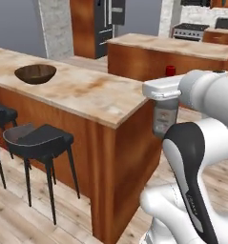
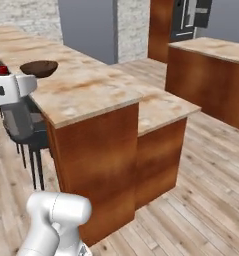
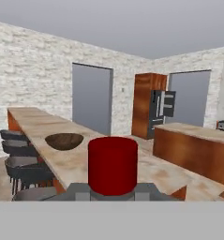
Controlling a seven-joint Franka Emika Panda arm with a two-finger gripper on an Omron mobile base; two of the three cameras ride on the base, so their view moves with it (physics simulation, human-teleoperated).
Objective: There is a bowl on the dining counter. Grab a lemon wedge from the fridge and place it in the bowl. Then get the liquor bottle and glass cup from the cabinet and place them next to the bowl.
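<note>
With your pincer clamped on the bottle off the tabletop's end, the bowl sat at ten o'clock, so you needed it upright, set down just beside.

White arm with dark joints rising from the base, elbow bent, forearm raised level and reaching forward, end effector pointing forward, jaws closed on the liquor bottle below its red cap, bottle hanging upright, off the surface

Bowl on dining counter; stools before it.
</note>
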